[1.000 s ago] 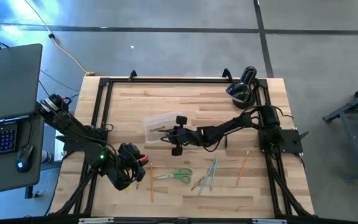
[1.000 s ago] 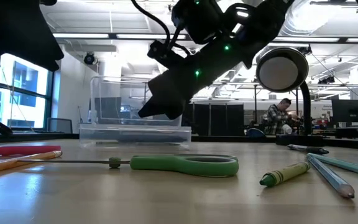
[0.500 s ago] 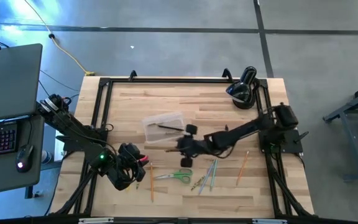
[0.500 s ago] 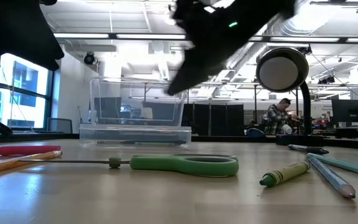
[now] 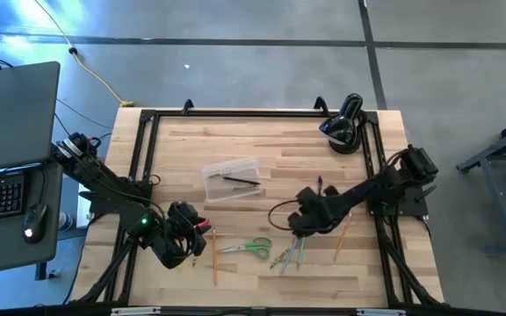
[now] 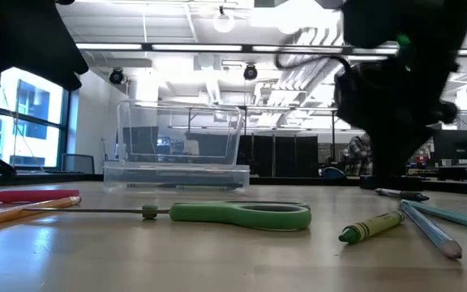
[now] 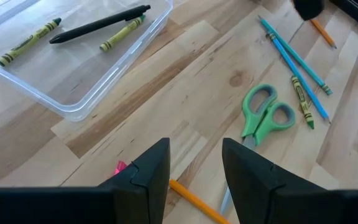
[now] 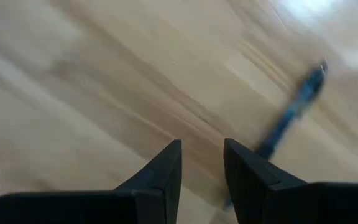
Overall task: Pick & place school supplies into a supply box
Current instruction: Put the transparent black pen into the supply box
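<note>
The right gripper point(image 5: 307, 221) hangs empty with a narrow gap between its fingers point(image 8: 166, 177), over the table beside a dark pen, behind the blue pencils point(image 5: 299, 247) right of the green-handled scissors point(image 5: 255, 247). The clear supply box point(image 5: 232, 179) near mid-table holds a black pen point(image 7: 100, 24) and two crayons point(image 7: 122, 33). The left gripper point(image 5: 185, 230) waits at the table's front left, fingers point(image 7: 151, 171) apart and empty.

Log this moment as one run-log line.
right gripper: open, empty, above table beside dark pen | left gripper: open, idle, near table edge | supply box: holds black pen, two crayons | scissors: on table
</note>
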`<state>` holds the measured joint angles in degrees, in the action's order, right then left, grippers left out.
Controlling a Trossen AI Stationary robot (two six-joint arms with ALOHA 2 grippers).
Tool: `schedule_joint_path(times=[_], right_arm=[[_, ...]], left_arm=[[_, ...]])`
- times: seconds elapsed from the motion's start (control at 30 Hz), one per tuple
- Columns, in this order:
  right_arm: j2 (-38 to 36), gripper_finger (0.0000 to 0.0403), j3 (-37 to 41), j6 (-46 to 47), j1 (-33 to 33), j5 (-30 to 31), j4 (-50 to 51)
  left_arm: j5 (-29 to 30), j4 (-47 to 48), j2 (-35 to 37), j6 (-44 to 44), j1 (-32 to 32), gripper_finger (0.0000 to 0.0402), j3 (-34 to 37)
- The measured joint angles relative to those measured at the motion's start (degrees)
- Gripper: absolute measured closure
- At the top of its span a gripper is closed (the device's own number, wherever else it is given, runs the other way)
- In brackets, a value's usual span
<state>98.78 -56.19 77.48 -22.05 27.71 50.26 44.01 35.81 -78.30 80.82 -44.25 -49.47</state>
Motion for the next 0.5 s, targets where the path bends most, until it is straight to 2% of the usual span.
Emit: schedule_joint_path(times=[0.2, 0.5], right_arm=[[0.0, 0.0306, 3.5, 9.2, -0.1, -3.6, -1.2], [-2.2, 0.0306, 2.8, 8.5, -0.1, -0.8, 0.8]], left_arm=[[0.0, 0.0, 0.0, 0.0, 0.0, 0.0223, 0.0], [0.0, 0.0, 0.0, 0.0, 0.0, 0.0223, 0.0]])
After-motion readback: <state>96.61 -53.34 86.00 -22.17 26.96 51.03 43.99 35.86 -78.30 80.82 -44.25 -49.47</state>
